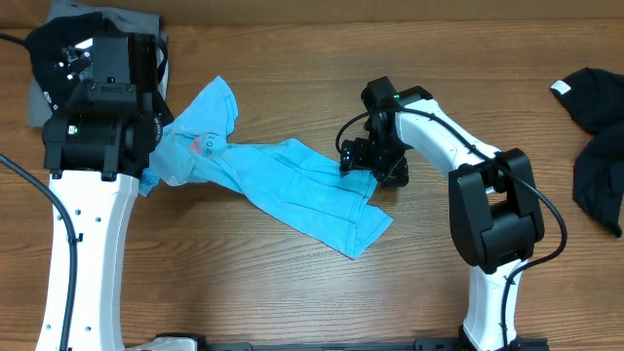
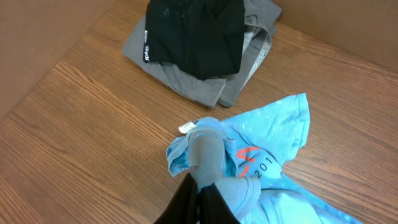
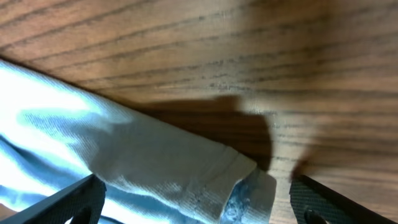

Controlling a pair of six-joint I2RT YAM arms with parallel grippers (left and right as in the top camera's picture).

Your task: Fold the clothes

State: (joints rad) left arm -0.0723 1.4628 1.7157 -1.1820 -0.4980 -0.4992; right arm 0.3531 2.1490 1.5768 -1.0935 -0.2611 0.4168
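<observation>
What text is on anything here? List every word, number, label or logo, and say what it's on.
"201": digits on the light-blue T-shirt; the rest of the print is crumpled out of sight.
White print on the folded black garment: too small to read.
White tag at the T-shirt's bunched end: unreadable.
White label on the loose black garment: too small to read.

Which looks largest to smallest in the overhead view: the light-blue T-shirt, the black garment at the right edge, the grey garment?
1. light-blue T-shirt
2. black garment, cut off by frame
3. grey garment, mostly hidden, so unsure
</observation>
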